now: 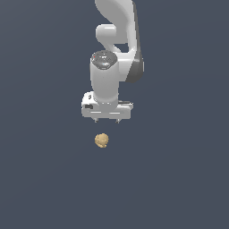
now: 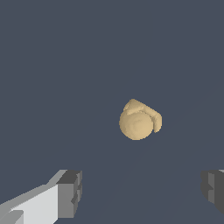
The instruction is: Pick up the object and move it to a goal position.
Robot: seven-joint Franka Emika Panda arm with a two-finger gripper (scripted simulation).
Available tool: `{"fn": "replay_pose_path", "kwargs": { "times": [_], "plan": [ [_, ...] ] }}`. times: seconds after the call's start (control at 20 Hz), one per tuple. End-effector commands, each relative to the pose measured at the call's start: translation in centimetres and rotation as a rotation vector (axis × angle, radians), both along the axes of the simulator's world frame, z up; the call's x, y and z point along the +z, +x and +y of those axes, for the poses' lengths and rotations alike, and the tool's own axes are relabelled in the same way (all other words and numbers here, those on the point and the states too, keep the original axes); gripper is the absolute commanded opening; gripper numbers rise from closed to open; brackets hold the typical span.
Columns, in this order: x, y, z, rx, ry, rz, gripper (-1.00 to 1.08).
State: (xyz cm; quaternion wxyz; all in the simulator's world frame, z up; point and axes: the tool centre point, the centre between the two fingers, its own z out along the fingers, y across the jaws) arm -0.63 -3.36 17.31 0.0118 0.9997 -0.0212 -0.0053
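Note:
The object (image 1: 102, 140) is a small tan-yellow lumpy ball lying on the dark grey floor, just below the white gripper (image 1: 107, 120) in the exterior view. The gripper hangs above it, fingers pointing down, wide apart and holding nothing. In the wrist view the object (image 2: 139, 120) shows ahead of the gripper (image 2: 142, 192), apart from both dark finger pads (image 2: 70, 192); it does not sit between them. The white arm rises behind the gripper toward the exterior view's top.
A plain dark grey floor (image 1: 44, 179) fills both views. No other objects, containers or edges show.

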Motion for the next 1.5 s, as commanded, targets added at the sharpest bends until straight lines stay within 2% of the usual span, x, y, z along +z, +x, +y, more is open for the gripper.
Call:
{"fn": "replay_pose_path", "kwargs": {
  "times": [0.0, 0.45, 0.75, 1.1, 1.45],
  "plan": [
    [0.0, 0.0, 0.0, 0.000, 0.000, 0.000, 1.00],
    [0.7, -0.2, 2.2, 0.068, 0.008, 0.010, 1.00],
    [0.4, -0.1, 2.0, 0.050, 0.009, 0.009, 1.00],
    [-1.0, 0.5, 1.3, -0.045, 0.014, 0.005, 1.00],
    [-3.6, 1.4, -0.2, -0.224, 0.021, -0.002, 1.00]
  ]
}}
